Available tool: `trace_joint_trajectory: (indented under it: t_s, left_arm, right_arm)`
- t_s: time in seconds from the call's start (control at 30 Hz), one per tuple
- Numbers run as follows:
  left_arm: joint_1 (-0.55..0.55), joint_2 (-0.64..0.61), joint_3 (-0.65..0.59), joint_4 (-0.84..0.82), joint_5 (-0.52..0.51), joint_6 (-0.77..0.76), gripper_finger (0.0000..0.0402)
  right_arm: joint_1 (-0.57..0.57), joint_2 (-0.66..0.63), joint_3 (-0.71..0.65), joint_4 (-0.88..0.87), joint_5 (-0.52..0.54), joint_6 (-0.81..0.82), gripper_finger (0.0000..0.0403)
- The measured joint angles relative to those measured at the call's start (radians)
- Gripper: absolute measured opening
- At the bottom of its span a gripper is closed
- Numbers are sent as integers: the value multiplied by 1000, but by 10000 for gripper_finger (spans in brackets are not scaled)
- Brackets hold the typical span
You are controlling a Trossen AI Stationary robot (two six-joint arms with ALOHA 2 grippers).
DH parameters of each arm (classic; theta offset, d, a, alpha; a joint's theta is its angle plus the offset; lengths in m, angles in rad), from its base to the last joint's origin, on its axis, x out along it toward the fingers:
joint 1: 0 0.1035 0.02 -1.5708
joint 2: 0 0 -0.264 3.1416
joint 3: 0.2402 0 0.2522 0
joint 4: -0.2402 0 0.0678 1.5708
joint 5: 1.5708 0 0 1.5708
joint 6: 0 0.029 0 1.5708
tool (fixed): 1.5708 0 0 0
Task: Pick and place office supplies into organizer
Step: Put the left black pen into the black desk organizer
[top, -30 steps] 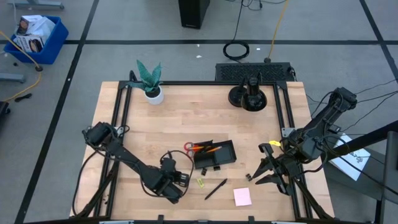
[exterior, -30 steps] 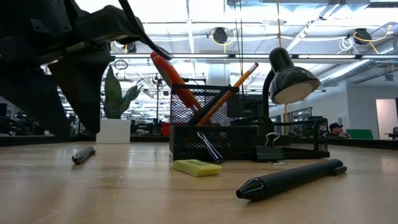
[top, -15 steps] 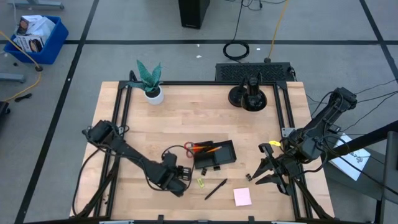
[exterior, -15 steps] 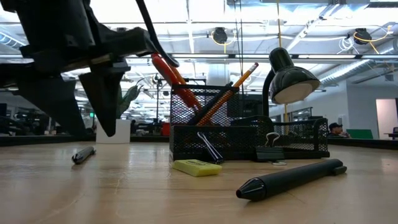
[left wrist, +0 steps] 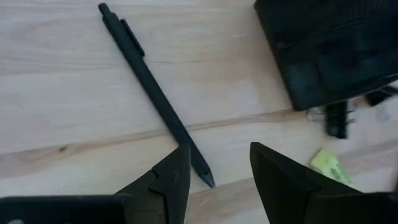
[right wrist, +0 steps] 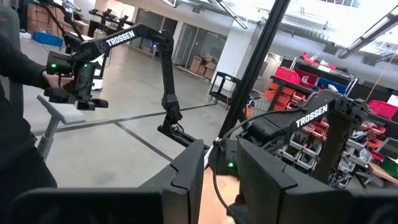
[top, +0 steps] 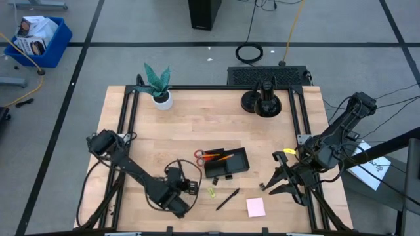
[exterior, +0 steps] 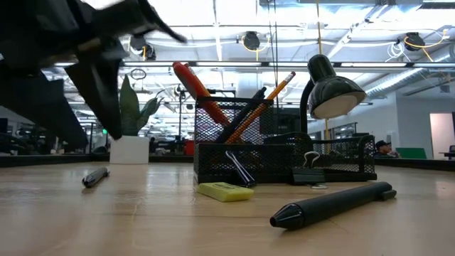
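The left claw, its fingers parted and empty, hovers just above a slim black pen lying on the table beside the black mesh organizer, while the right claw, parted and empty, waits at the table's right edge.

Right pincer — workshop floor beyond
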Motion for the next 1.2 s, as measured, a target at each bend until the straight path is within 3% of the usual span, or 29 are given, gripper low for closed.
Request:
trace_joint_trajectory:
  t_s: [0.3,0.73,0.97,1.2]
  left_arm:
    - [-30,-2,0,-146,3,-228,170]
    - [31,-2,0,-248,38,-289,170]
    - [43,0,-4,-237,52,-298,170]
    - [72,4,-79,-116,85,-297,170]
  right_arm:
    - [0,0,0,7,0,0,89]
    - [0,0,0,6,0,0,89]
    - [0,0,0,5,-1,0,89]
    - [0,0,0,-4,-1,1,89]
